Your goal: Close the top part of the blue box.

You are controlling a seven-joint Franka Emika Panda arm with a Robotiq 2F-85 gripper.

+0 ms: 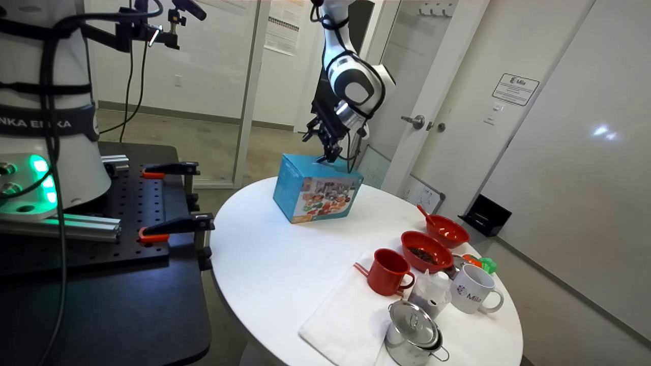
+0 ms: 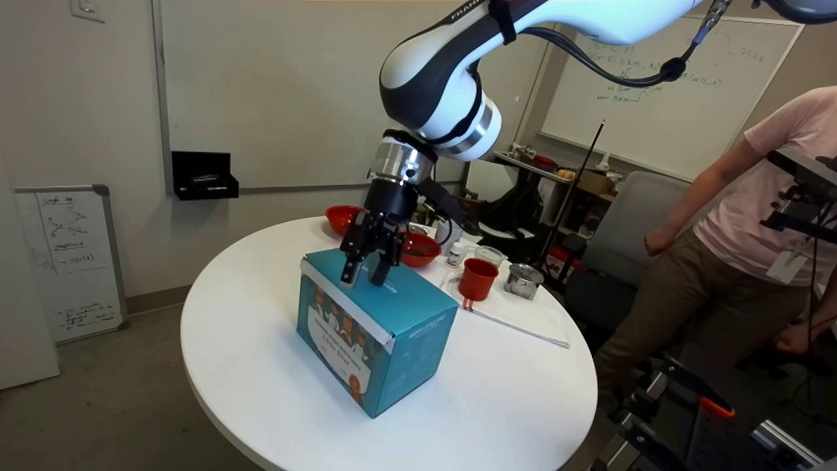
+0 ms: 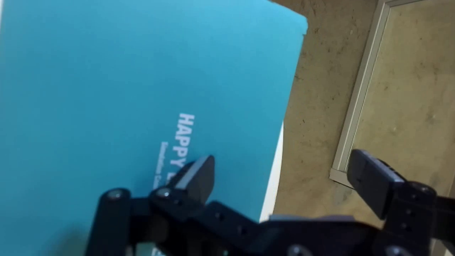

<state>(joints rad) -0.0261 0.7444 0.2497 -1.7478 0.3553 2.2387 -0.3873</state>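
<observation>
The blue box [image 1: 325,198] stands upright on the round white table and also shows in an exterior view [image 2: 418,347]. Its top part [image 2: 415,297] lies over the box top, with a pale strip along one upper edge. In the wrist view the top part [image 3: 106,89] fills the left side, with white lettering. My gripper [image 1: 317,148] is tilted above the box, fingers spread and nothing between them; it also shows in an exterior view [image 2: 363,279]. In the wrist view the gripper [image 3: 282,167] has one finger over the top part and one past its edge. I cannot tell whether it touches.
The white table [image 1: 264,249] also bears a red cup [image 1: 389,269], red bowls [image 1: 426,250], a white mug [image 1: 469,290], a small metal pot [image 1: 413,330] and a white cloth [image 1: 351,320]. A person [image 2: 732,216] stands near the robot's base table.
</observation>
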